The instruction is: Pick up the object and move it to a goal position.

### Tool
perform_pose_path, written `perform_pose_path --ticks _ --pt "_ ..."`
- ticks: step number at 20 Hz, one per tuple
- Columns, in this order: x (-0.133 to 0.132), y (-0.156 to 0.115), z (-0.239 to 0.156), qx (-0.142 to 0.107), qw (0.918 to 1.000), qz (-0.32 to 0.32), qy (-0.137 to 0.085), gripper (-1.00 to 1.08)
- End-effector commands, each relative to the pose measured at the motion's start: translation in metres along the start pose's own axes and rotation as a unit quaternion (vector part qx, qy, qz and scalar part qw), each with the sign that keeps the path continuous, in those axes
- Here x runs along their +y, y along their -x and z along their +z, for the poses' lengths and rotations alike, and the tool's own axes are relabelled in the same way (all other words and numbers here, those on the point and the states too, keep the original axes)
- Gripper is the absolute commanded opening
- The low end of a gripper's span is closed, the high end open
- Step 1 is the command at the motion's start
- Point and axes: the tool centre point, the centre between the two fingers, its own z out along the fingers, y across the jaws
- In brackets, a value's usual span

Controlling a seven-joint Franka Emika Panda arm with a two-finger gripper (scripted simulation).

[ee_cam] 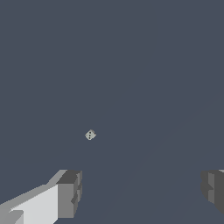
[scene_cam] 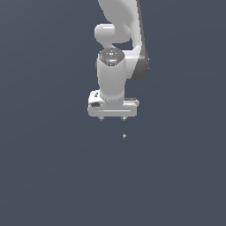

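The object (scene_cam: 124, 136) is a tiny pale grey-green speck on the dark grey ground, just below my white gripper (scene_cam: 112, 119) and toward the exterior view's right of its middle. In the wrist view the object (ee_cam: 90, 134) is a small pale cube with dark dots. It lies apart from my two grey fingertips (ee_cam: 70, 192), which stand wide apart. My gripper (ee_cam: 140, 192) is open and empty, hovering above the ground.
The white arm (scene_cam: 117, 39) rises above the gripper at the top centre of the exterior view. The ground (scene_cam: 53, 176) is a plain dark grey surface. No other objects show.
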Motion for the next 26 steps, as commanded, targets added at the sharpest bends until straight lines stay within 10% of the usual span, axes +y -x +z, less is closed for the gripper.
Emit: perform_pose_path --ticks 1,26 --pt "0.000 0.000 0.000 0.000 1.0000 0.000 0.000 1.00" --pt "-0.027 0.003 0.021 -0.010 0.9984 0.055 -0.010 1.00"
